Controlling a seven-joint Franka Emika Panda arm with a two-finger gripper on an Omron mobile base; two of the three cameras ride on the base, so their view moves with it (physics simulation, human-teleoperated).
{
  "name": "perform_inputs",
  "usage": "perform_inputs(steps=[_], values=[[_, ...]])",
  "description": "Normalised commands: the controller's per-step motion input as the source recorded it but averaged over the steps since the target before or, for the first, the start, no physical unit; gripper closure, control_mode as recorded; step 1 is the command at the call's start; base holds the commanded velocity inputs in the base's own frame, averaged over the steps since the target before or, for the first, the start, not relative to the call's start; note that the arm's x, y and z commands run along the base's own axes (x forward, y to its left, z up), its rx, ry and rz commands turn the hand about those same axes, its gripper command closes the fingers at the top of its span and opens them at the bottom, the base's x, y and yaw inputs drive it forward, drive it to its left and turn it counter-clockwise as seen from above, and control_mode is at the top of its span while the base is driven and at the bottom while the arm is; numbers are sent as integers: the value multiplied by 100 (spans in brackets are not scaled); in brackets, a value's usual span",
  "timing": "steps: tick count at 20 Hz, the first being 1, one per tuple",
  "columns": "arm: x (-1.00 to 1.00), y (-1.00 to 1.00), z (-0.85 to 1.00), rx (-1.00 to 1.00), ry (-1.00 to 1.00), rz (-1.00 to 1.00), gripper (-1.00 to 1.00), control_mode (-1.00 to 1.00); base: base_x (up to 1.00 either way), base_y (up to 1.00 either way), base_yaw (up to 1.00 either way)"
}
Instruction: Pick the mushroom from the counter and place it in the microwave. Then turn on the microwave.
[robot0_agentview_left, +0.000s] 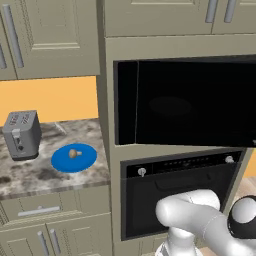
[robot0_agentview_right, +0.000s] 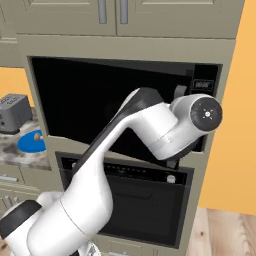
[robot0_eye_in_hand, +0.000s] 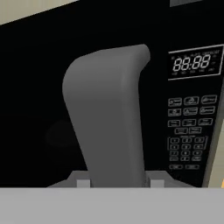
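Grey bar handle (robot0_eye_in_hand: 107, 116) of the microwave (robot0_agentview_left: 195, 102) sits right up against the hand camera, rising between the two dark finger tips (robot0_eye_in_hand: 83, 181) of the tool (robot0_eye_in_hand: 116, 183). Jaws look partly closed with a tip on either side of the handle base; whether they actually clamp it, cannot tell, since contact is cut off at the bottom edge. Keypad (robot0_eye_in_hand: 190, 131) and display sit just right of the handle.

Mushroom (robot0_agentview_left: 74, 153) is not picked yet: it lies on the blue plate (robot0_agentview_left: 85, 161), on the tabletop (robot0_agentview_left: 30, 175) near its right edge, next to the cabinet column, with the toaster (robot0_agentview_left: 21, 134) further left near the wall.

Likely step: opening the microwave door before fetching the mushroom.

Risks:
- tips slip off the smooth curved handle if the grip is loose or the pull goes off the door's swing arc
- door seems to hinge on the left, so it may swing toward the plate side and block the later reach
- mushroom is tiny and round, so it could roll on the plate

Hard to read:
- right base view: arm wrist covers much of the handle, but not most of the door
- microwave interior dark, nothing readable
- door ajar or shut: unclear
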Motion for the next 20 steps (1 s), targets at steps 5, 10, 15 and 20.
perform_inputs(steps=[5, 10, 15, 20], values=[[-46, 24, -9, 0, -1, 0, 100, -100, 0, 0, 0], [-47, 26, -9, 0, 0, 0, 100, -100, 0, 0, 0], [-48, 26, -9, 0, 0, 0, 100, -100, 0, 0, 0], [-50, 27, -10, 0, 0, 0, 100, -100, 0, 0, 0]])
